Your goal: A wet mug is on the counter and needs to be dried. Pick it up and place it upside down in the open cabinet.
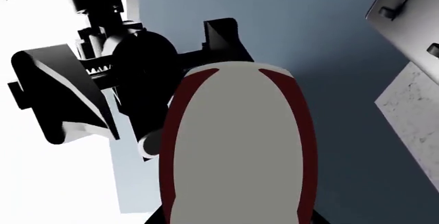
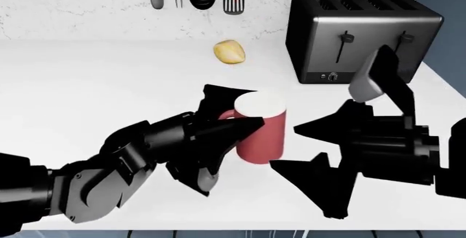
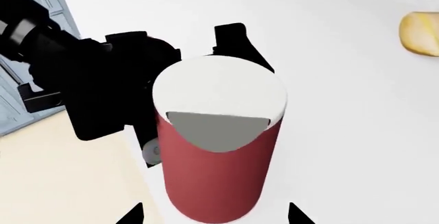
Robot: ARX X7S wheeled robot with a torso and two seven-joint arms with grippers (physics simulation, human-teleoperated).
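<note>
Both tools flank the mug (image 2: pixel 260 130), upright held above the counter (image 2: pixel 87 85). Left tool (image 2: pixel 227 119) grasps it by the handle; right tool (image 2: pixel 309 153) is spread, empty. The head and left wrist views show the toaster (image 2: pixel 357 30); the right wrist view reveals the mug's white interior.

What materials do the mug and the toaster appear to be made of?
The mug looks like glazed ceramic: smooth matte red outside, white rim and inside, though painted plastic is possible in a render. The toaster looks like brushed metal: dark grey body with soft sheen and black levers.
</note>
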